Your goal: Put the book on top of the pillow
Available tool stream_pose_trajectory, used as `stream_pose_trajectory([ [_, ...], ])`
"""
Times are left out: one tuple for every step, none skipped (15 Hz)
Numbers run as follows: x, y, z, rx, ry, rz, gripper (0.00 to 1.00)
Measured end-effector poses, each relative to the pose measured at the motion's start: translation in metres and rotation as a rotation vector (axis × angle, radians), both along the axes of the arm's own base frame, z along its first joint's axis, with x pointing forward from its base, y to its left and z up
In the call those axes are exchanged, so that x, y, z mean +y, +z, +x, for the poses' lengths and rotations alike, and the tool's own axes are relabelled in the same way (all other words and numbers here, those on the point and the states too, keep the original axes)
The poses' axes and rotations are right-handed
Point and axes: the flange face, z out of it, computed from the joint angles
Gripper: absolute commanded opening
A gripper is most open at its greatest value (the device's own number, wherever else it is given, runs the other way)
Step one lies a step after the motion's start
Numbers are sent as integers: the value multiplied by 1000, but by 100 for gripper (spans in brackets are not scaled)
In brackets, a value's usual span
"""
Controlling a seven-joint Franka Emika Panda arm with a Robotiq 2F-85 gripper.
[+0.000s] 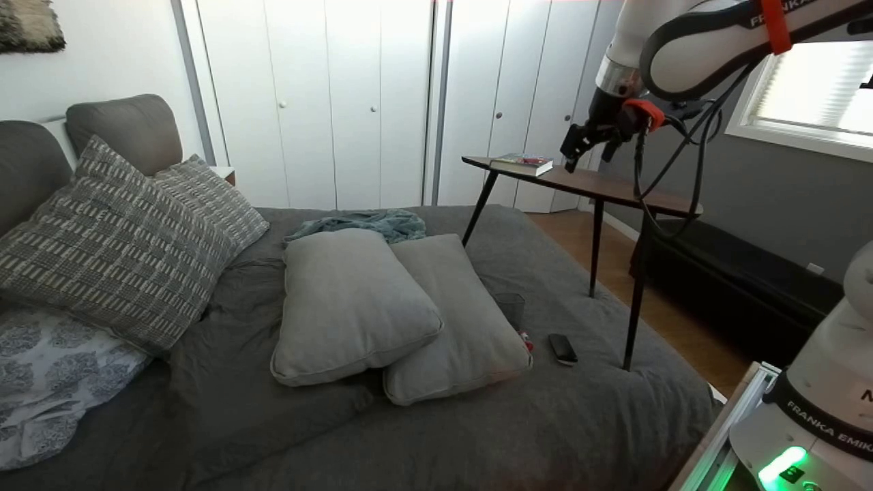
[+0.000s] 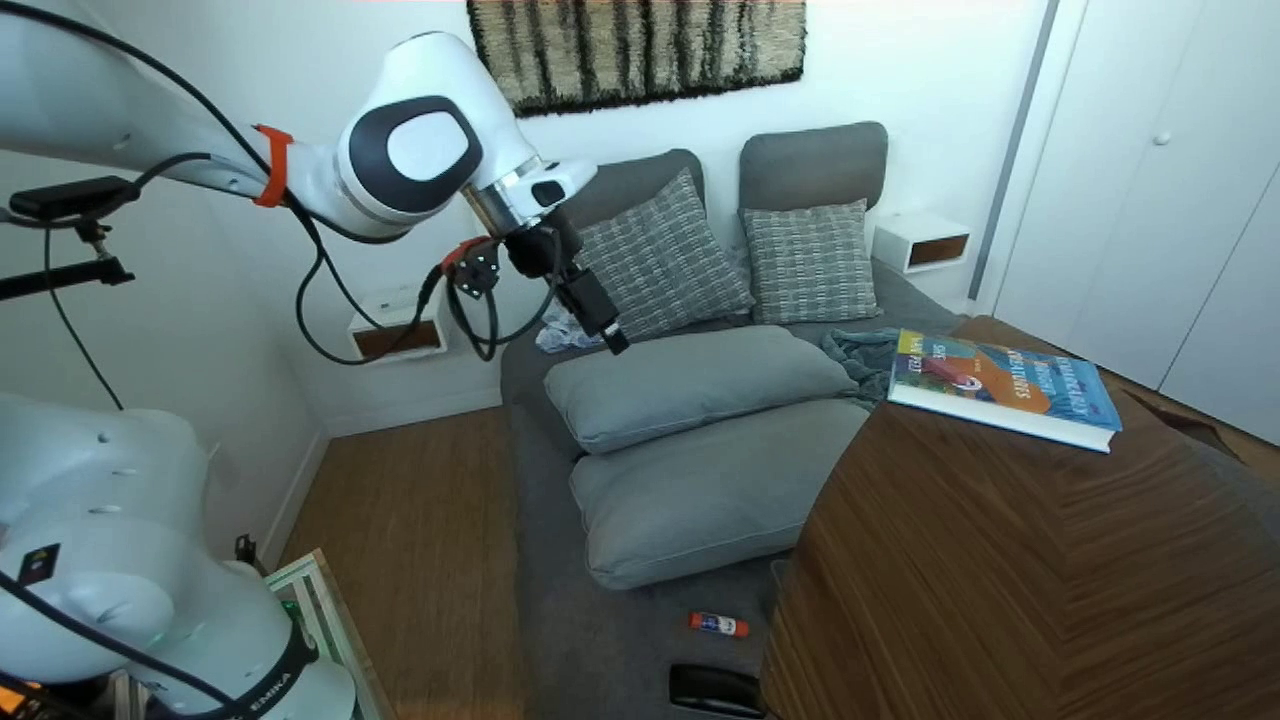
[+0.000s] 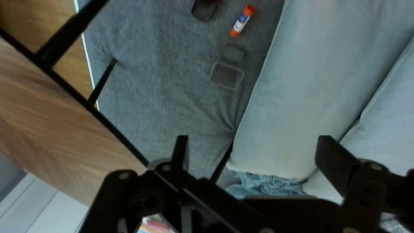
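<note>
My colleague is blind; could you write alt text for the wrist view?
The claw is open and empty above a bed with two overlapping light-grey pillows. A glue stick and a clear container lie beside them; a wooden table is at left, and a book shows at the bottom edge, partly hidden by the claw.

Wrist view, book [image 3: 155, 226] mostly hidden, plain pillows [image 3: 294, 100] cut off

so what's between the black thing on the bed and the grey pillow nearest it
A glue stick lies between the black thing and the grey pillow. Both exterior views and the wrist view show it.
</note>
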Motion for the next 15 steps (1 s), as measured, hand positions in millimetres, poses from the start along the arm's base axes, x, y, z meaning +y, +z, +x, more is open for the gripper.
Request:
stream_pose_trajectory([
  [-4,3,7,-45,30,-33,100],
  [-9,5,16,-75,62,-82,100],
  [-17,6,24,-89,90,-133,100],
  [-26,7,33,-95,114,-187,100],
  [-36,9,43,-98,136,-246,100],
  [-48,11,54,-101,154,-304,100],
  [-60,13,64,-102,170,-361,100],
  [-71,17,76,-104,186,-420,100],
  [-80,20,88,-105,200,-478,100],
  [-88,24,100,-108,215,-533,100],
  [-92,26,112,-110,233,-589,100],
  [-95,27,123,-110,248,-641,100],
  [-95,24,132,-106,252,-660,100],
  [-93,19,140,-96,260,-665,100],
  [-91,15,145,-90,266,-664,100],
])
